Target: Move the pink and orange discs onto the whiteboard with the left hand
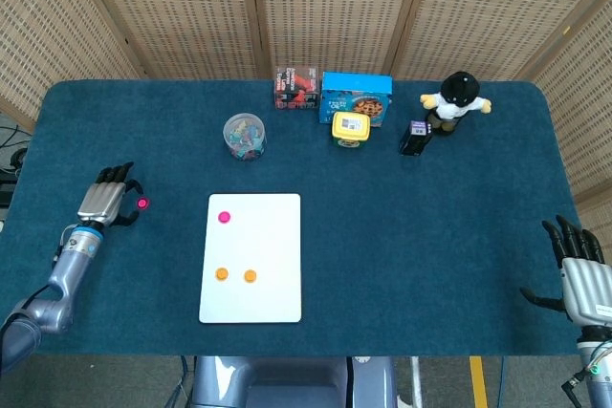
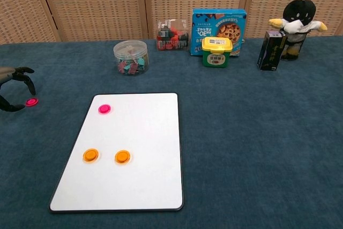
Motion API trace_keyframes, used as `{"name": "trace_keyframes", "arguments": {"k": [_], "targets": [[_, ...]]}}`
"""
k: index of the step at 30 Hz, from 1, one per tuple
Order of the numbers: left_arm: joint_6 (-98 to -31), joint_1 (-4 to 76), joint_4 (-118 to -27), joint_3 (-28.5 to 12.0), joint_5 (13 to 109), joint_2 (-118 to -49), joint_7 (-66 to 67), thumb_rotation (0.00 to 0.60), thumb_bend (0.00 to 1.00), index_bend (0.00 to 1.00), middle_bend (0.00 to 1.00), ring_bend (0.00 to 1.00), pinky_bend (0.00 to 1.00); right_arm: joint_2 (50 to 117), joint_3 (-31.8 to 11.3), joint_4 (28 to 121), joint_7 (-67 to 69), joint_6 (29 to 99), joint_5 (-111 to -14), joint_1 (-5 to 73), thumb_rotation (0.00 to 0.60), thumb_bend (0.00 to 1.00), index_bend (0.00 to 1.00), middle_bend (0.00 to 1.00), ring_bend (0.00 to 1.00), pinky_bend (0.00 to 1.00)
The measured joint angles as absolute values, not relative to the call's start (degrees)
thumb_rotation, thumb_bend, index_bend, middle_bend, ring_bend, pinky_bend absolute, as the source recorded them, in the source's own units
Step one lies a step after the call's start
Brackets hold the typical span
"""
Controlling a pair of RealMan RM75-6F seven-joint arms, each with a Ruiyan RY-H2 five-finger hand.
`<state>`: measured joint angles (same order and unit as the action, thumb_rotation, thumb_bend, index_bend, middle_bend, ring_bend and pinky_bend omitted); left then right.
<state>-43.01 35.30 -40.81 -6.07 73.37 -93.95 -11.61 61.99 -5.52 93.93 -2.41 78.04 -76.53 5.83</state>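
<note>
A white whiteboard (image 1: 273,265) (image 2: 144,154) lies flat at the table's front centre. On it sit one pink disc (image 1: 224,218) (image 2: 104,109) near its far left corner and two orange discs (image 1: 221,274) (image 1: 250,275) (image 2: 90,155) (image 2: 122,156) side by side lower down. A second pink disc (image 1: 142,204) (image 2: 32,101) lies on the blue cloth left of the board. My left hand (image 1: 107,200) (image 2: 13,87) hovers just left of that disc, fingers apart and arched, holding nothing. My right hand (image 1: 581,274) hovers open at the table's right front edge.
Along the back stand a clear jar of clips (image 1: 245,136) (image 2: 131,57), a small red-black box (image 1: 297,87), a blue cookie box (image 1: 356,97) (image 2: 218,24), a yellow tub (image 1: 350,128), a dark carton (image 1: 414,139) and a plush penguin (image 1: 456,98) (image 2: 297,22).
</note>
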Motion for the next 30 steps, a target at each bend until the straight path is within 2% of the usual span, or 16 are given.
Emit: {"name": "trace_keyframes", "arguments": {"k": [12,16,18,30], "targets": [[-42.9,35.4,-39.5,-6.2,73.9,-95.7,-11.7,0.600,0.36,0.38,0.00,0.00,0.00,61.9,-5.5,94.1,-2.3,77.7,-76.4,6.0,0.600,0.00,0.00,0.00,0.00,0.00],[-42.9,35.5,-39.2,-6.4,73.8,-96.0,-11.5,0.600,0.37,0.60,0.00,0.00,0.00,61.9,-5.5,94.1,-2.2,77.7,-76.3,6.0,0.600,0.00,0.00,0.00,0.00,0.00],[-42.9,35.5,-39.1,-6.5,73.7,-96.1,-11.2,0.600,0.37,0.67,0.00,0.00,0.00,61.8,-5.5,94.1,-2.1,77.6,-76.2,6.0,0.600,0.00,0.00,0.00,0.00,0.00],[-44.3,35.0,-41.0,-7.1,73.6,-95.0,-10.8,0.600,0.37,0.69,0.00,0.00,0.00,61.5,-5.5,94.7,-1.6,77.0,-76.0,6.1,0.600,0.00,0.00,0.00,0.00,0.00]]}}
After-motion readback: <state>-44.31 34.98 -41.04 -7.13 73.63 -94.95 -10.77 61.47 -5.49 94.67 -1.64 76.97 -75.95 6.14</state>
